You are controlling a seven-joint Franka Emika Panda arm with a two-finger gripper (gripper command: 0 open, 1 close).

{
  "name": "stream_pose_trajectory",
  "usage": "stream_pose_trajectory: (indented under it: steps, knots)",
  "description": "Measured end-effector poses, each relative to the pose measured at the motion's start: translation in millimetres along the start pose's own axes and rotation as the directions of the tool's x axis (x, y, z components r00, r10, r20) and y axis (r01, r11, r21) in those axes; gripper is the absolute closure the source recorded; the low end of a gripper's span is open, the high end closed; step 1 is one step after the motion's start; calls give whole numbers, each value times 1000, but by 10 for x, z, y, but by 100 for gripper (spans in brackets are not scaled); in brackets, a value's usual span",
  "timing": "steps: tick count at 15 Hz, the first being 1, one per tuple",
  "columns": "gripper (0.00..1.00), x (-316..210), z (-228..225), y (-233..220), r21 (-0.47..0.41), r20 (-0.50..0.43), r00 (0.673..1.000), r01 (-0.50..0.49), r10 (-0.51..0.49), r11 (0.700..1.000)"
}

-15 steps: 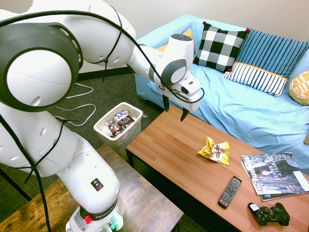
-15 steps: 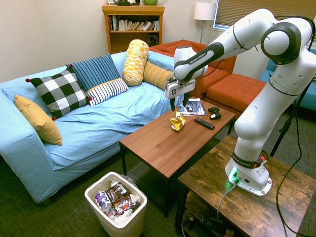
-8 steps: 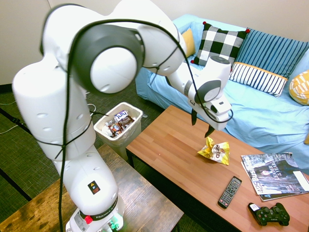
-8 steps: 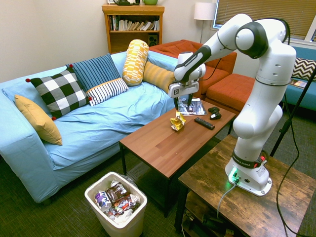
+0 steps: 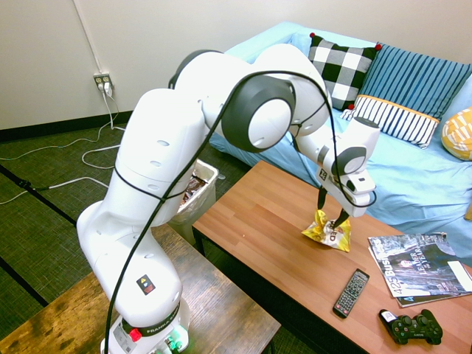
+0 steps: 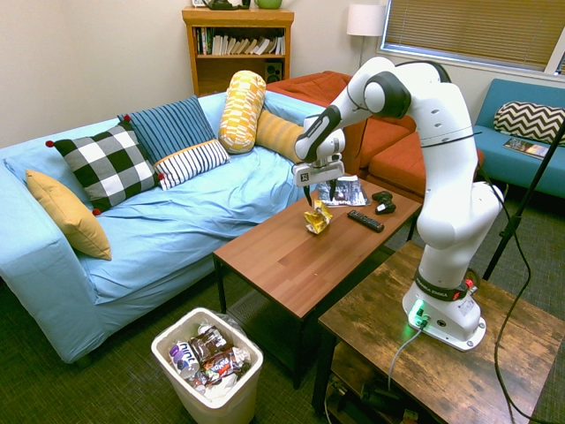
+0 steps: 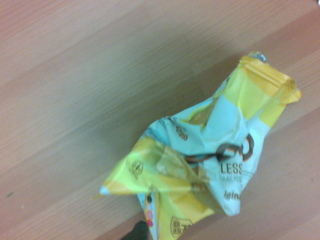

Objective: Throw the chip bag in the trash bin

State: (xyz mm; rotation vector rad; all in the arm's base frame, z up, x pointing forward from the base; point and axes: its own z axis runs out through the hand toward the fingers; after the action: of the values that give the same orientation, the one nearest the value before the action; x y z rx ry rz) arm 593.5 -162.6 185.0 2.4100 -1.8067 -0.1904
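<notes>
The chip bag is a crumpled yellow foil bag with a white label patch, lying on the wooden coffee table toward the sofa side. It fills much of the wrist view as chip bag and shows as chip bag in the second exterior view. My gripper hangs open directly over the bag, fingertips pointing down at its top edge, holding nothing; the same gripper shows from the other side. The white trash bin stands on the floor off the table's end, holding wrappers; the arm partly hides the trash bin in the first exterior view.
A remote, a black game controller and a magazine lie on the table beyond the bag. The blue sofa with pillows runs along the table's far side. A dark wooden side table sits beside the coffee table.
The arm has swung along the table from the bin end to above the chip bag and come down close to it. The gripper has stayed open.
</notes>
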Motion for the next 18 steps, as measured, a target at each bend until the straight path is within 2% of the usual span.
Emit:
stream_pose_trajectory:
  steps: [5, 6, 18]
  knots:
    - [0, 85, 403, -206, -45, 12, 1000, -5, 6, 999]
    - [100, 96, 468, -226, -50, 14, 1000, -7, 8, 999]
    - [100, 334, 677, -137, -49, 54, 998, -37, 40, 998]
